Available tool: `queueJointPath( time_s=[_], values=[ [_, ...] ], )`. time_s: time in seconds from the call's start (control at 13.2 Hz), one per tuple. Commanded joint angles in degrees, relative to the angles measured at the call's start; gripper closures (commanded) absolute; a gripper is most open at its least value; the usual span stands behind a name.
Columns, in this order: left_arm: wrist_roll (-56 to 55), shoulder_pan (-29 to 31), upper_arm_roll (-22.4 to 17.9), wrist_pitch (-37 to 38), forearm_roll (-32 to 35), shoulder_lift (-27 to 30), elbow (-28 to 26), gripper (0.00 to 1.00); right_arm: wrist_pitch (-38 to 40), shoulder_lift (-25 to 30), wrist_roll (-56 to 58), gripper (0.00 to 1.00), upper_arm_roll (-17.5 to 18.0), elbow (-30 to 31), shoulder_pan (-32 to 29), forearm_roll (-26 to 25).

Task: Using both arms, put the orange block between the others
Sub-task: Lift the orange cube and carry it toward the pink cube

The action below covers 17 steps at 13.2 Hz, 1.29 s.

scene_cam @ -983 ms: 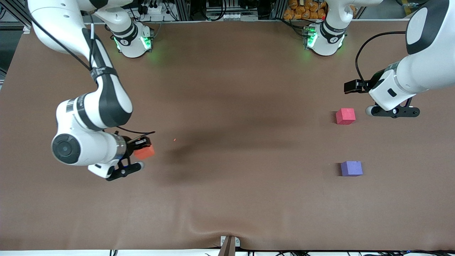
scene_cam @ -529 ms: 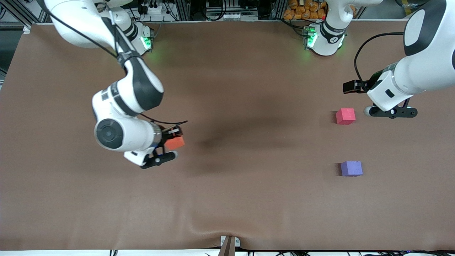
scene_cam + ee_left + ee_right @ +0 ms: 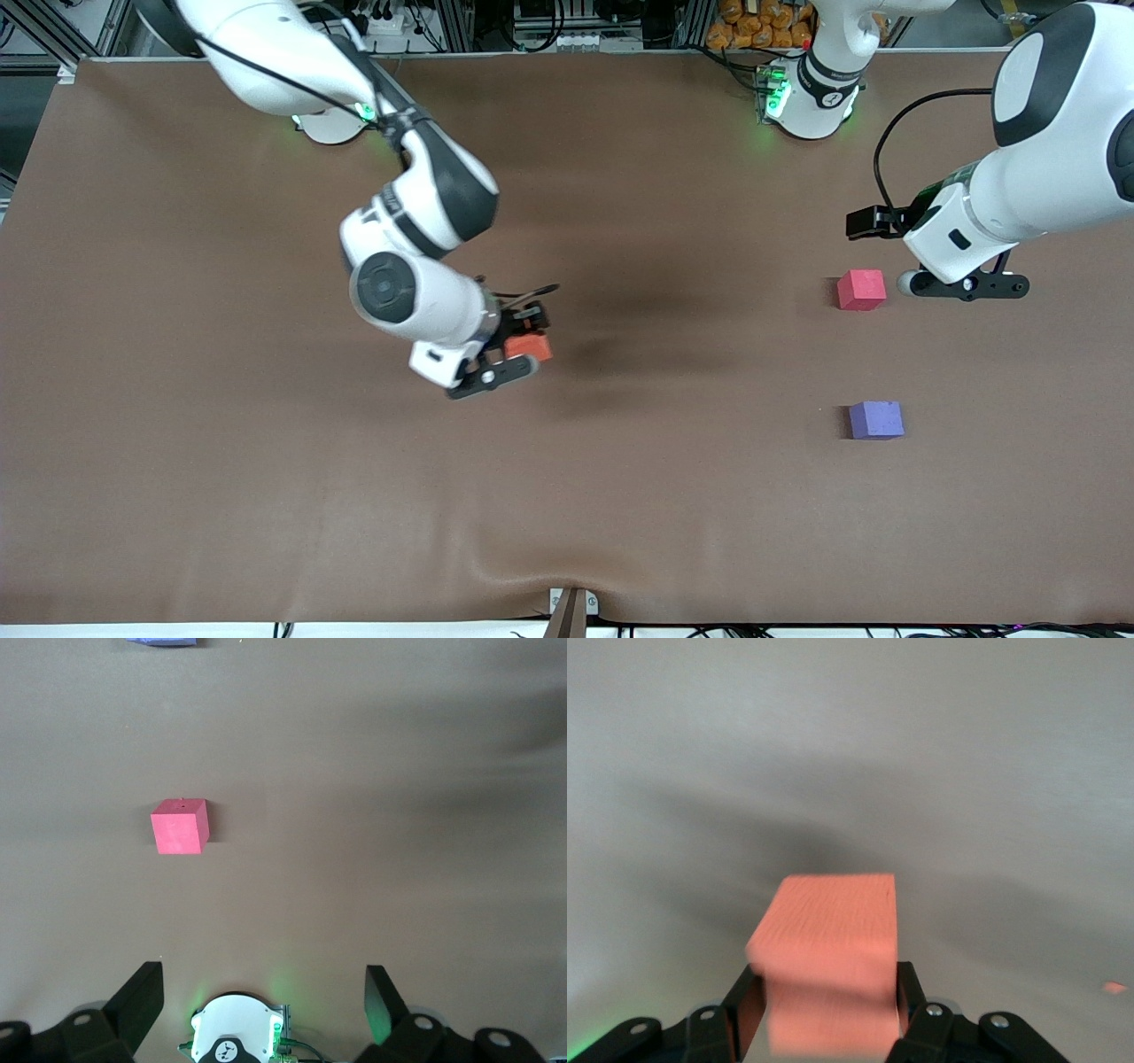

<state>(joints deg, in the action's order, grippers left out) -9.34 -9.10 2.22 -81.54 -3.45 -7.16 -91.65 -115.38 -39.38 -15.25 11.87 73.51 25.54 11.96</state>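
The orange block [image 3: 530,346] [image 3: 833,939] sits between the fingers of my right gripper [image 3: 523,344] [image 3: 828,979], up over the middle of the table. It looks smeared, with a small gap beside one finger [image 3: 749,992], so the jaws are open a little wider than the block. The pinkish-red cube [image 3: 861,289] [image 3: 181,827] and the purple-blue cube [image 3: 876,419] [image 3: 161,641] lie apart toward the left arm's end, the purple one nearer the front camera. My left gripper [image 3: 966,285] [image 3: 264,979] hangs open and empty beside the pinkish-red cube.
The brown table cover [image 3: 266,496] has a wrinkle near a metal bracket [image 3: 572,607] at its front edge. The arm bases [image 3: 806,97] [image 3: 332,124] stand along the back edge. A tiny orange crumb [image 3: 1114,987] lies on the cover.
The right arm has swung from its own end toward the table's middle, carrying the orange block, and its jaws have loosened. The left gripper has edged slightly toward the pinkish-red cube.
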Motion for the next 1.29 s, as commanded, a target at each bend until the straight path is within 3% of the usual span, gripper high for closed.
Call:
queueJointPath(
  time_s=[0.0,0.15,0.53,0.76,0.98,1.21],
  values=[
    [-1.5,-0.3,0.2,-1.0,1.4,-0.6,0.2,0.0,-4.2,-0.7,-2.8,0.31,-0.3,2.0,2.1,0.3],
    [-1.6,-0.6,0.2,-1.1,1.4,-0.7,0.2,0.0,-4.5,-1.1,-2.8,0.28,-0.3,2.0,2.2,0.3],
    [-5.9,-4.0,0.3,-3.7,2.2,-4.0,0.2,0.0,-3.6,-0.3,-2.7,0.0,-0.4,1.7,0.0,0.3],
    [-10.6,-7.7,0.3,-7.3,2.2,-9.0,1.1,0.0,4.0,2.1,-2.2,0.0,-0.5,1.4,-4.3,-0.2],
    [-17.3,-10.8,0.2,-10.7,2.0,-15.9,7.9,0.0,12.3,6.0,-2.0,0.0,-0.5,0.3,-10.2,-7.2],
    [-19.9,-12.5,0.3,-17.5,1.7,-23.4,12.7,0.0,14.0,10.2,-2.1,0.0,-0.7,0.3,-15.6,-11.2]
  ],
)
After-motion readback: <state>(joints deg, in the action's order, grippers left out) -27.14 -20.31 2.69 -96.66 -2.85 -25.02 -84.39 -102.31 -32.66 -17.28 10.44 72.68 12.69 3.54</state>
